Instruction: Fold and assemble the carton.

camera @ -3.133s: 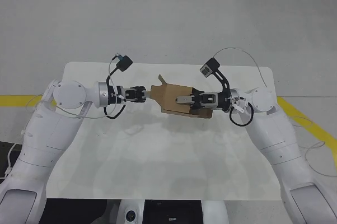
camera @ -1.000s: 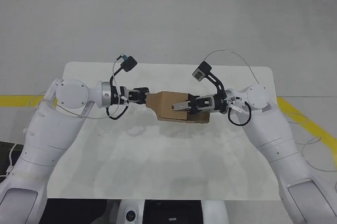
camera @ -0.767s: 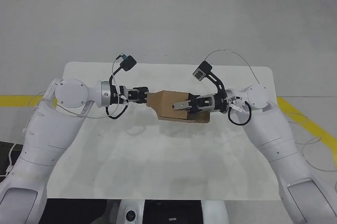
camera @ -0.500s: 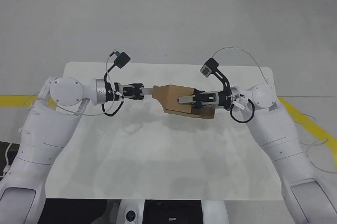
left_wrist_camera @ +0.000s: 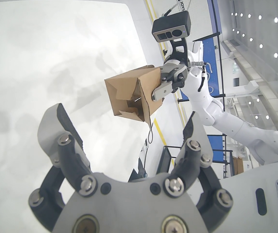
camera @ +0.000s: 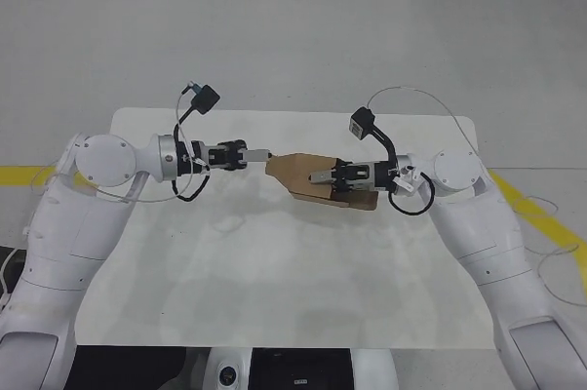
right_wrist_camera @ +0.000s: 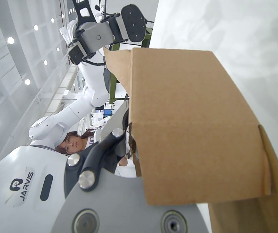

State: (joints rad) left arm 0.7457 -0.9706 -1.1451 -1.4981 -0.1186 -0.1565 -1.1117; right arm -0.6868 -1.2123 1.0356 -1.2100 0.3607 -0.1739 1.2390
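One white bench (camera: 274,283) with rounded corners carries the work, and it stands on a pale grey floor (camera: 293,49). A yellow line (camera: 11,175) on the floor passes behind the bench, showing to the left of the carton's side and again to the right. The left wrist view shows a bright hall beyond, with rows of ceiling lights and blue panels.

The carton (camera: 313,175) is brown cardboard, part-formed into a box. It is held over the far middle of the bench, tilted, and appears to be lifted off the surface with its shadow under it. Its open end faces left. There the flaps (left_wrist_camera: 125,98) are bent partly inward, and the hollow behind them is dark. A longer flap juts out under the carton's right end.

To the left of the carton the left tool (camera: 259,154) points at that open end. It is close but apart from the cardboard, and its two dark-padded fingers (left_wrist_camera: 65,118) are spread wide with nothing between them.

At the carton's right end the right tool (left_wrist_camera: 162,90) pinches one wall. One finger lies along the outside of the top panel, and the carton's side fills much of the right wrist view (right_wrist_camera: 190,122).
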